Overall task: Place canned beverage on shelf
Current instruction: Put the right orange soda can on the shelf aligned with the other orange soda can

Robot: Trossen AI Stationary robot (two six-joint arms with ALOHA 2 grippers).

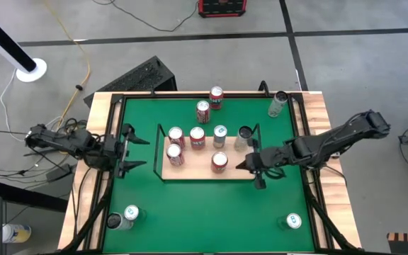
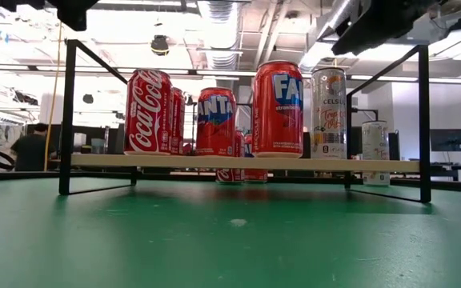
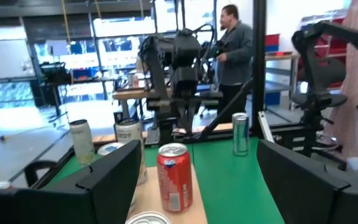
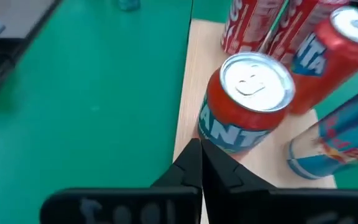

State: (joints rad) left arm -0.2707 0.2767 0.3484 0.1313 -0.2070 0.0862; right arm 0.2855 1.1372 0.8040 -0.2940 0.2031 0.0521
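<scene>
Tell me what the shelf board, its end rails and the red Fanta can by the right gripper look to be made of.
Shelf board: pale wood, matte, faint grain; could be laminate. End rails: thin black wire or rod, probably painted metal. Fanta can: likely aluminium, with a shiny silver lid and a glossy red printed wall. The right gripper sits shut beside it.

Coca-Cola can | Fanta can | Celsius can

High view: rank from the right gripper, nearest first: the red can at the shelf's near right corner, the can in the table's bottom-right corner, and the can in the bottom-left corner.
From the right gripper, shut at the shelf's right end:
1. Red can, just left of it on the shelf.
2. Bottom-right corner can, off the shelf on the table.
3. Bottom-left corner can, across the table.
</scene>
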